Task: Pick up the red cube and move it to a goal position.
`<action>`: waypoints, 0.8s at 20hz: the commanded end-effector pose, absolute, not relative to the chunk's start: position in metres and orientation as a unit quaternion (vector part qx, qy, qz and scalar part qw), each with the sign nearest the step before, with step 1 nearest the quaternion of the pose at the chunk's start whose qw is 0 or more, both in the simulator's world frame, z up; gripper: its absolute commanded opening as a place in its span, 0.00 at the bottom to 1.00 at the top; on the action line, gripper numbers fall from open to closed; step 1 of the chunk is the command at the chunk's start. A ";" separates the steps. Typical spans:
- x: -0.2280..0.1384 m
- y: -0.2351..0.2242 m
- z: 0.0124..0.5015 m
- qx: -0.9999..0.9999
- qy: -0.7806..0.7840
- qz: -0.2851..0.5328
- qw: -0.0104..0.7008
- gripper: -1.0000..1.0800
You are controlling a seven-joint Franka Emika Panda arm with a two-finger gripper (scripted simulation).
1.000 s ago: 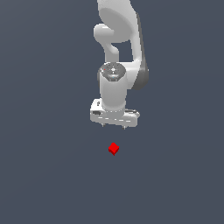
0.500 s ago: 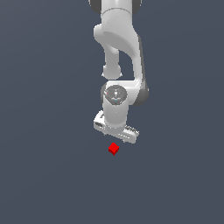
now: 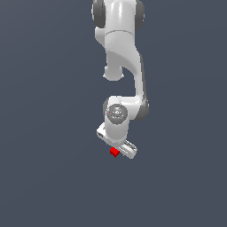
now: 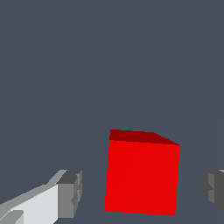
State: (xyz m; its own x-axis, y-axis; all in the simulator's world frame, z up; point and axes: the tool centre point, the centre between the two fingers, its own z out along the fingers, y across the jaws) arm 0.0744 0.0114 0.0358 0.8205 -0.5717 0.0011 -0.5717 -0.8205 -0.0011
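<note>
I had the tool low over the red cube, fingers apart, one each side of it, neither touching. Cube sat on the grey bench, partly hidden under the tool in the exterior view. Grasp step; next I judged closing, then lifting.

The red cube has plain, smooth, matt faces of flat colour with no texture or shine; one face is a darker red. The arm looks like smooth white moulded plastic with a soft satin sheen, and dark grey bands sit at its joints. The gripper has a smooth white body, and its fingertips are matt grey, faceted pads. The tabletop is an even, matt, dark grey-blue surface without grain or reflections.
</note>
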 end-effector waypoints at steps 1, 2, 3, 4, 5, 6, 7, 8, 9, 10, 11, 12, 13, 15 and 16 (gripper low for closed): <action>0.079 0.010 0.028 -0.949 0.316 -0.001 0.000 0.96; 0.080 0.010 0.026 -0.947 0.320 -0.001 0.000 0.96; 0.081 0.010 0.024 -0.946 0.324 0.000 0.000 0.96; 0.082 0.009 0.023 -0.945 0.327 0.000 0.000 0.96; 0.082 0.009 0.021 -0.944 0.330 0.000 0.000 0.96; 0.083 0.009 0.021 -0.944 0.331 0.000 0.000 0.96; 0.083 0.009 0.020 -0.943 0.332 0.000 0.000 0.96; 0.083 0.009 0.020 -0.943 0.332 0.000 0.000 0.96; 0.083 0.009 0.020 -0.943 0.332 0.000 0.000 0.00; 0.083 0.009 0.020 -0.943 0.332 0.000 0.000 0.00; 0.083 0.009 0.020 -0.943 0.332 0.000 0.000 0.00; 0.083 0.009 0.020 -0.943 0.332 0.000 0.000 0.00; 0.083 0.009 0.020 -0.943 0.332 0.000 0.000 0.00; 0.083 0.009 0.020 -0.943 0.332 0.000 0.000 0.00; 0.083 0.009 0.020 -0.943 0.332 0.000 0.000 0.00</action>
